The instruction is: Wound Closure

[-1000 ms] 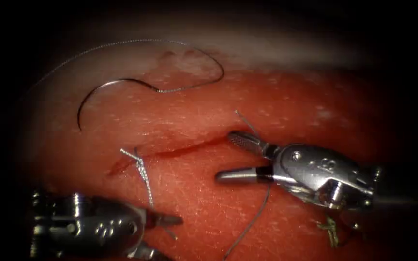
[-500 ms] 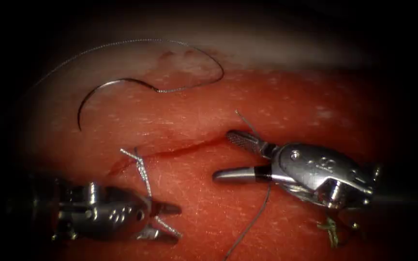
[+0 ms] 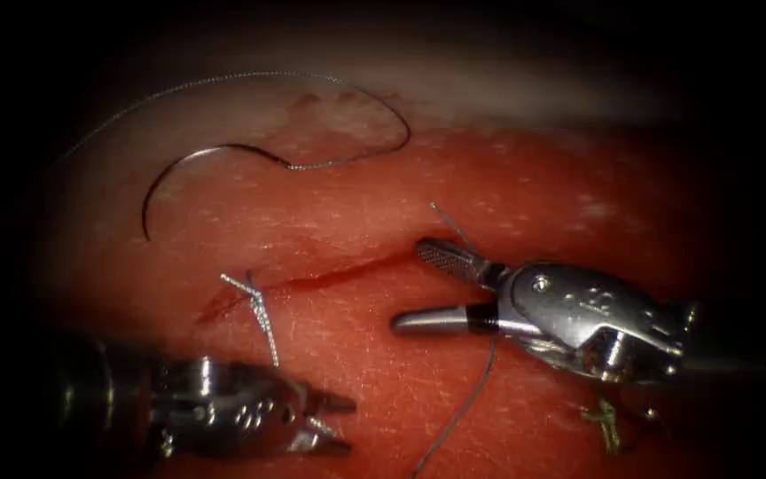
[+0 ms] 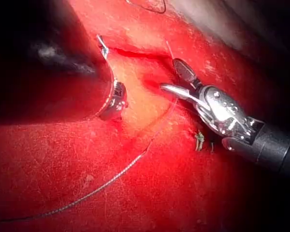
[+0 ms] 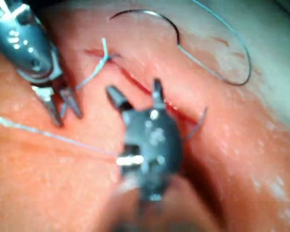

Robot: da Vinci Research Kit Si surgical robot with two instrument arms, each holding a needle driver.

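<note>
Red, wet tissue [image 3: 525, 195] carries a cut [image 3: 339, 273] that slants from 8 o'clock up toward 2 o'clock across the middle of the endoscope view. The curved needle [image 3: 175, 173] lies loose on the pale surface at 10 o'clock, well apart from both tools and not in the tissue, and its thread [image 3: 347, 115] loops away toward 12 o'clock. A knotted stitch with short cut ends of thread [image 3: 257, 306] stands at the cut's left end. A second strand of thread [image 3: 463, 404] runs from under the right tool down toward 6 o'clock. A small greenish knot [image 3: 605, 421] sits at 4 o'clock.

The right tool [image 3: 418, 284] rests at the cut's right end with its jaws spread wide, holding nothing. The left tool [image 3: 334, 424], at 7 o'clock, has its jaws parted, with the stitch's tail lying between them.

Since half a second ago the left tool has slid rightward and rolled; the right tool, needle and stitch have not shifted.

The left tool's shaft fades into shadow, and whether the strand touches the right tool's lower jaw is hard to make out.
</note>
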